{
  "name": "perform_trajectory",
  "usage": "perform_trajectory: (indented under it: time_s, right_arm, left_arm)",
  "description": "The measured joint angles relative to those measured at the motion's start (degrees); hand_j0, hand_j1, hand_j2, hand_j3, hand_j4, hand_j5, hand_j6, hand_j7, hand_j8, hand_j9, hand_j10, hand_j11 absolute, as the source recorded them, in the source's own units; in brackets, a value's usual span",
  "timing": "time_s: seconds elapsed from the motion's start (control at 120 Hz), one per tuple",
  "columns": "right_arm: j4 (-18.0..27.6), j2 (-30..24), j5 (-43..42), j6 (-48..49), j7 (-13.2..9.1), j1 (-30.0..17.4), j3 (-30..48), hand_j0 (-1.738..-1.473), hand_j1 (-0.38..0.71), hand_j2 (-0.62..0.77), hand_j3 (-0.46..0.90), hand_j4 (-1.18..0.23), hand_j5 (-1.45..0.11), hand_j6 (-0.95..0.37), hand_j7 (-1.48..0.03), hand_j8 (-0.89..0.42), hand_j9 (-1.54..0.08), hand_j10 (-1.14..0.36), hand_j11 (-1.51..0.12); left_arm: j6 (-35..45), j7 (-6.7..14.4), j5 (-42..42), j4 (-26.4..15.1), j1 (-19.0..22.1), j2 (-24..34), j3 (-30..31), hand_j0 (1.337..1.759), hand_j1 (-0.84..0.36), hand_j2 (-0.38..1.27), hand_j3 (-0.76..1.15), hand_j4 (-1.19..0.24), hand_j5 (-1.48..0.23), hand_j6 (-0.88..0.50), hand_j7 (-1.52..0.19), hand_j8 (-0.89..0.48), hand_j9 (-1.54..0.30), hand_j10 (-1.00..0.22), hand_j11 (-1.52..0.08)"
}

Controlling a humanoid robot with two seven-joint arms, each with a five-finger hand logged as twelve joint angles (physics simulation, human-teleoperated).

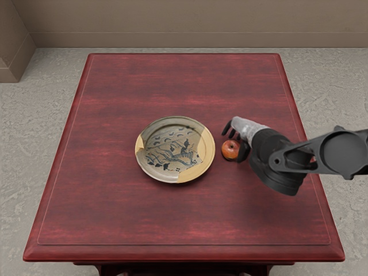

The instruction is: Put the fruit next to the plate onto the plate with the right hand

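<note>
A small red-orange fruit point(230, 149) lies on the red wooden table point(115, 190), just right of a tan plate point(150, 164) painted with a dark bird pattern. My right hand point(234, 141) comes in from the right edge and sits at the fruit, fingers curved around its top and right side. I cannot see whether the fingers press on the fruit, which still rests on the table. The plate holds nothing. The left arm does not show.
The table's right edge runs close behind my right forearm point(322, 154). Grey floor surrounds the table, with a wall along the far side.
</note>
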Motion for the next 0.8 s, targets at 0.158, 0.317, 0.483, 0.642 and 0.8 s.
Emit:
perform_trajectory:
  time_s: [0.158, 0.317, 0.483, 0.642, 0.8]
  right_arm:
    - [0.7, 0.0, -1.1, 0.0, 0.0, -0.2, -0.5, -1.658, 0.16, -0.08, 0.0, -0.42, -0.55, -0.42, -0.55, -0.42, -0.55, -0.42, -0.55]
    - [1.7, 0.0, -1.5, 0.0, 0.0, -0.2, -0.6, -1.658, 0.16, -0.08, 0.0, -0.43, -0.55, -0.42, -0.56, -0.43, -0.56, -0.43, -0.56]
    - [2.1, 0.4, -1.6, -0.1, 0.0, -0.2, -0.6, -1.658, 0.16, -0.08, 0.0, -0.44, -0.55, -0.42, -0.56, -0.43, -0.55, -0.44, -0.55]
    - [1.9, 1.3, -1.7, 0.0, 0.0, -0.3, -0.4, -1.658, 0.16, -0.08, 0.0, -0.44, -0.55, -0.43, -0.56, -0.42, -0.56, -0.43, -0.56]
    - [1.5, 1.7, -1.8, 0.0, 0.0, -0.6, -0.3, -1.658, 0.22, -0.09, 0.0, -0.48, -0.61, -0.47, -0.62, -0.45, -0.62, -0.48, -0.62]
  left_arm:
    - [0.0, 0.0, 0.0, 0.0, 0.0, 0.0, 0.0, 1.658, 0.05, 0.05, 0.0, -0.25, -0.32, -0.25, -0.32, -0.25, -0.32, -0.25, -0.32]
    - [0.0, 0.0, 0.0, 0.0, 0.0, 0.0, 0.0, 1.658, 0.05, 0.05, 0.0, -0.25, -0.32, -0.25, -0.32, -0.25, -0.32, -0.25, -0.32]
    - [0.0, 0.0, 0.0, 0.0, 0.0, 0.0, 0.0, 1.658, 0.05, 0.05, 0.0, -0.25, -0.32, -0.25, -0.32, -0.25, -0.32, -0.25, -0.32]
    - [0.0, 0.0, 0.0, 0.0, 0.0, 0.0, 0.0, 1.658, 0.05, 0.05, 0.0, -0.25, -0.32, -0.25, -0.32, -0.25, -0.32, -0.25, -0.32]
    - [0.0, 0.0, 0.0, 0.0, 0.0, 0.0, 0.0, 1.658, 0.05, 0.05, 0.0, -0.25, -0.32, -0.25, -0.32, -0.25, -0.32, -0.25, -0.32]
